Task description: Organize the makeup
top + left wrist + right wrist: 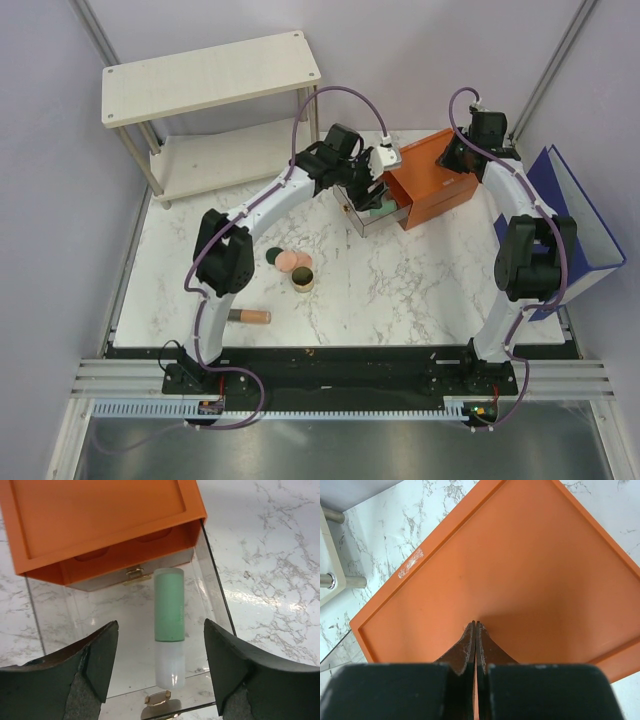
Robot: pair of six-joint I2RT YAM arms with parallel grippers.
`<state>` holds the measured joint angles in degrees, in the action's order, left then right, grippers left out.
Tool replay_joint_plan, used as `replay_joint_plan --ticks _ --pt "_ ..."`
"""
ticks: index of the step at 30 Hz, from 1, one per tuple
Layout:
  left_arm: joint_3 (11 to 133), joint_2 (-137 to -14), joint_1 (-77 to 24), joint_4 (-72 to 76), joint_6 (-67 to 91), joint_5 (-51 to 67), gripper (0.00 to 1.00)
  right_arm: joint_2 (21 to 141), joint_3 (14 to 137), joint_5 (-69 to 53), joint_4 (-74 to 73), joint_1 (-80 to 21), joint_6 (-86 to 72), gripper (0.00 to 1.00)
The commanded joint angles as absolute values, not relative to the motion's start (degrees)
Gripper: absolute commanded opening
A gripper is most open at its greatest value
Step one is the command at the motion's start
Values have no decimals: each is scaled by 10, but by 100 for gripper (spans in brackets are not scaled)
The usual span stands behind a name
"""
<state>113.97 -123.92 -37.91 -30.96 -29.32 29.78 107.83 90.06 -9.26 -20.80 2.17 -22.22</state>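
Observation:
A mint-green tube (169, 622) with a white cap lies in the clear pulled-out drawer (60, 630) of the orange box (100, 520). My left gripper (160, 667) is open above the drawer, its jaws on either side of the tube and apart from it. In the top view the left gripper (368, 190) hangs over the drawer (372, 217). My right gripper (475, 625) is shut, its tips pressed on the orange box's top (520, 570). A dark green disc (272, 257), two peach-pink discs (293, 261), a gold-rimmed jar (302, 278) and a tan tube (250, 316) lie on the marble table.
A pale two-tier shelf (210, 75) stands at the back left. A blue folder-like bin (575, 225) stands at the right edge, close to the right arm. The orange box (435, 178) sits at the back centre-right of the table (400, 290).

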Motion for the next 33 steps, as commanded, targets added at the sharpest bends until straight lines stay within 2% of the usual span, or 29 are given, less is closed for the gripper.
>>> replay_joint_plan --ticks 1,3,8,16,24,33 --pt "1176 -1197 -385 -297 -311 242 76 1102 867 -64 -308 31 -197 0" --pt "1144 -1144 -385 -299 -362 202 77 1103 867 -64 -308 30 -197 0" --pt "951 -1020 -382 -341 -514 148 86 1109 880 -62 -314 32 -195 0" --pt "711 -859 -356 -455 -541 92 86 1112 869 -69 -313 32 -195 0" --pt "572 -779 -355 -547 -550 76 87 1121 864 -69 -314 32 -193 0" --pt "526 -777 -351 -592 -522 69 87 1134 863 -70 -315 31 -196 0"
